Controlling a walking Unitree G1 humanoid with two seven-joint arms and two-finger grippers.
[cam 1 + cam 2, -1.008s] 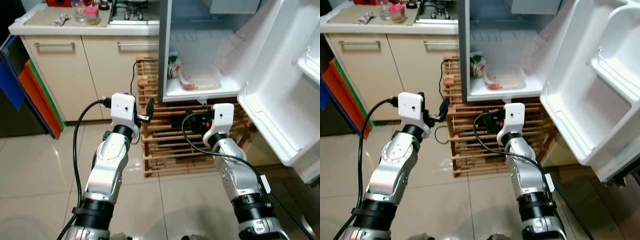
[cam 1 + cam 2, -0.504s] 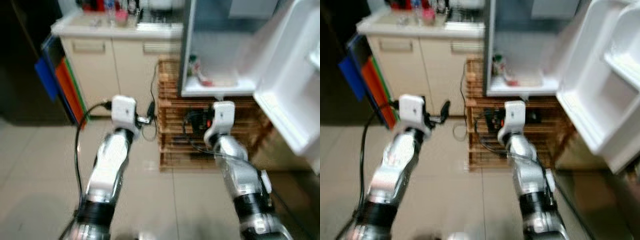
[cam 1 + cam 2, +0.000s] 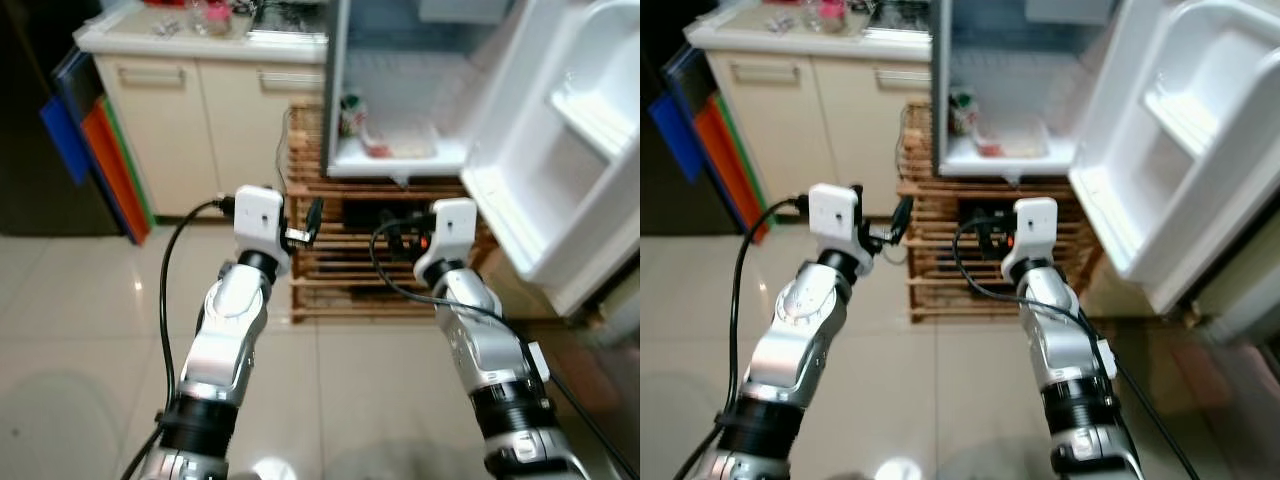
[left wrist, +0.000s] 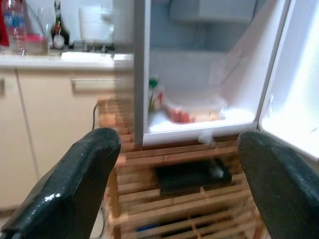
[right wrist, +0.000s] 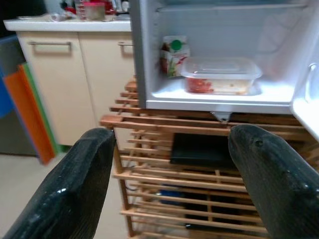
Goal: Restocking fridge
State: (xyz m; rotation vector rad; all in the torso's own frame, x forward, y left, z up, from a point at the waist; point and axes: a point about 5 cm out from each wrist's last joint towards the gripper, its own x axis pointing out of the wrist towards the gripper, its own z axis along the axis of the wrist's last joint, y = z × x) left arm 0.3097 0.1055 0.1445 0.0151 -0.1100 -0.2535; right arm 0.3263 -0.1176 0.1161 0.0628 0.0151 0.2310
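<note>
Cream cabinet doors stand to the left of the fridge, under a pale countertop that carries a few small jars and bottles, too blurred to name. Further left of the fridge, orange and blue boards lean against the cabinet's end. In front of the fridge and lower down, the left gripper is raised over the tiled floor, its two black fingers spread wide with nothing between them. The fridge itself sits on a slatted wooden rack, with something dark and flat tucked in the rack just below the fridge floor. On the fridge's bottom shelf a green-and-white carton stands upright at the left, and touching or nearly touching its right side lies a clear lidded container holding something red, perhaps meat. The right gripper hovers in front of the rack, below the fridge opening, fingers likewise far apart and empty. To the right of the fridge cavity, its white door hangs wide open, with moulded door shelves facing the room.
</note>
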